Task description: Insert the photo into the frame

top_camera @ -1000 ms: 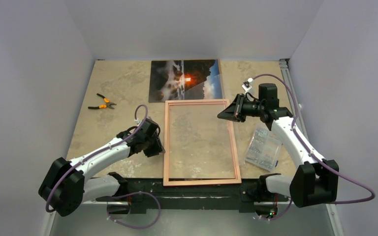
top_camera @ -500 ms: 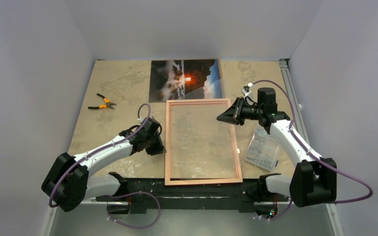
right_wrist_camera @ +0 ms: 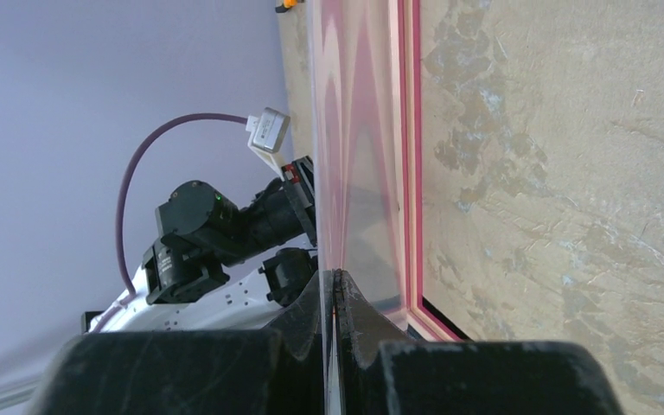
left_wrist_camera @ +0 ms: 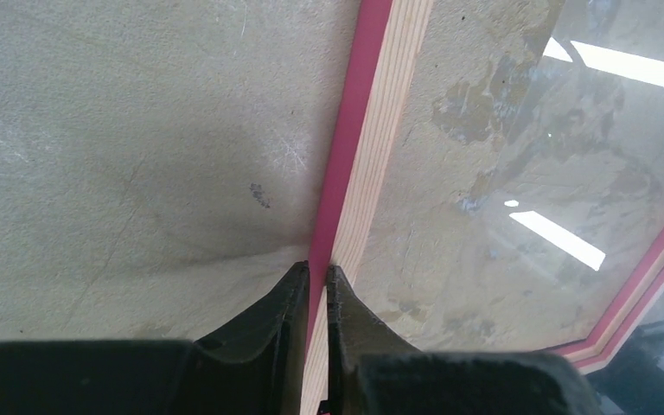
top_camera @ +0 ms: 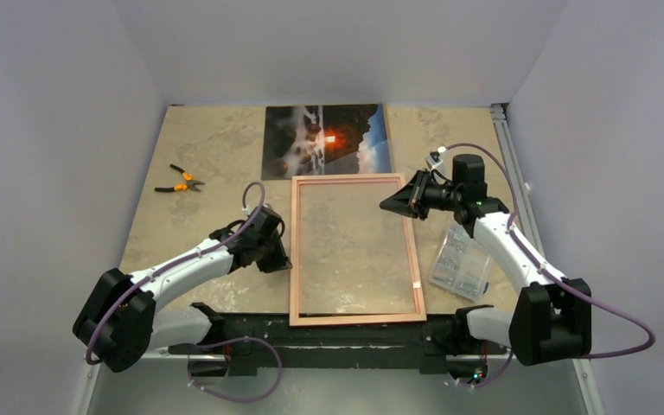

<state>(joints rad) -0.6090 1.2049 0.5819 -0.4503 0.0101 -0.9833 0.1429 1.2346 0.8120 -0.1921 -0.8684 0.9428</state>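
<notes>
The frame (top_camera: 355, 319) lies flat mid-table with its tan wood back up and its pink sides showing. My left gripper (top_camera: 278, 259) is at the frame's left rail. In the left wrist view its jaws (left_wrist_camera: 317, 275) pinch that rail (left_wrist_camera: 380, 112), one finger on each side. My right gripper (top_camera: 395, 204) hovers over the frame's upper right part. It (right_wrist_camera: 331, 277) is shut on the edge of a clear transparent sheet (right_wrist_camera: 354, 130), which stands tilted above the frame (right_wrist_camera: 413, 173). The photo (top_camera: 327, 141) lies picture side up behind the frame.
Orange-handled pliers (top_camera: 179, 180) lie at the left of the table. A clear plastic box of small parts (top_camera: 462, 261) sits right of the frame, under the right arm. Grey walls close in the table on three sides.
My left gripper's jaws have closed onto the frame's left rail and the frame has shifted slightly to the right. My right gripper has drifted a little with the clear sheet.
</notes>
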